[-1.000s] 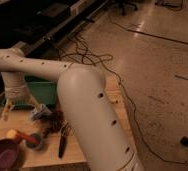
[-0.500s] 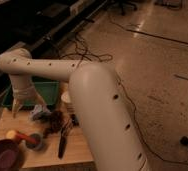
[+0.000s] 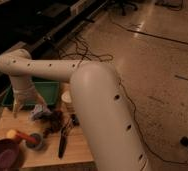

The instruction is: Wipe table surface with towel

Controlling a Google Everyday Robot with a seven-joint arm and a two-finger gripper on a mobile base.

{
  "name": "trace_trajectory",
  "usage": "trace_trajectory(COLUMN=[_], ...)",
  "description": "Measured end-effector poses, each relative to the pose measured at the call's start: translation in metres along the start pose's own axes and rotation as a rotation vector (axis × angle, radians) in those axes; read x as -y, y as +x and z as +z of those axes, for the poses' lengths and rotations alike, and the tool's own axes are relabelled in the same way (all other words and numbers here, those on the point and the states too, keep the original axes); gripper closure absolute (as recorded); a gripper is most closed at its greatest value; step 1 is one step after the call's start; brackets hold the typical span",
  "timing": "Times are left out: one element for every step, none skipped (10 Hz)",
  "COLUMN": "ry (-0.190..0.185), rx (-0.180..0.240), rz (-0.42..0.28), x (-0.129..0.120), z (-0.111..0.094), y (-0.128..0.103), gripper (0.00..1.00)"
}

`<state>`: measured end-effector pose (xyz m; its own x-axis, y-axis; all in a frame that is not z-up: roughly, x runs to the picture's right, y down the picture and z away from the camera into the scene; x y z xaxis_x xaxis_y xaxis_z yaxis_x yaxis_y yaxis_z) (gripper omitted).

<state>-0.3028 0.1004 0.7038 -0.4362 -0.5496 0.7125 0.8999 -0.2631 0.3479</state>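
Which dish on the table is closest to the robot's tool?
The green tray at the table's far edge: the tool hangs just in front of it. The purple bowl and small grey cup sit lower left, farther off.

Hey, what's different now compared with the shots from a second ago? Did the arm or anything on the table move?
The arm has swung a little toward the right of the picture. This carried the gripper along the front of the green tray, close to what looks like the towel. Nothing was visibly picked up or released. The purple bowl, the black tool and the rest on the table lie as before.
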Motion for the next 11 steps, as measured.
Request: trace_trajectory(ry=[-0.039, -0.047, -0.060, -0.055, -0.046, -0.044, -0.041, -0.041, -0.041, -0.039, -0.039], rx=[-0.027, -0.045, -0.074, -0.105, -0.130, -0.142, -0.156, -0.164, -0.165, -0.163, -0.156], rz=[0.003, 0.003, -0.004, -0.013, -0.024, -0.032, -0.036, -0.037, -0.035, -0.031, -0.033], x=[0.000, -0.002, -0.007, -0.011, -0.011, -0.012, -0.014, -0.017, -0.020, -0.023, -0.026], z=[0.006, 0.011, 0.019, 0.026, 0.034, 0.041, 0.048, 0.054, 0.058, 0.060, 0.064], y=[0.002, 0.003, 0.005, 0.007, 0.010, 0.011, 0.013, 0.014, 0.015, 0.016, 0.018], gripper=[0.20, 0.20, 0.20, 0.20, 0.20, 0.20, 0.20, 0.20, 0.20, 0.20, 0.20])
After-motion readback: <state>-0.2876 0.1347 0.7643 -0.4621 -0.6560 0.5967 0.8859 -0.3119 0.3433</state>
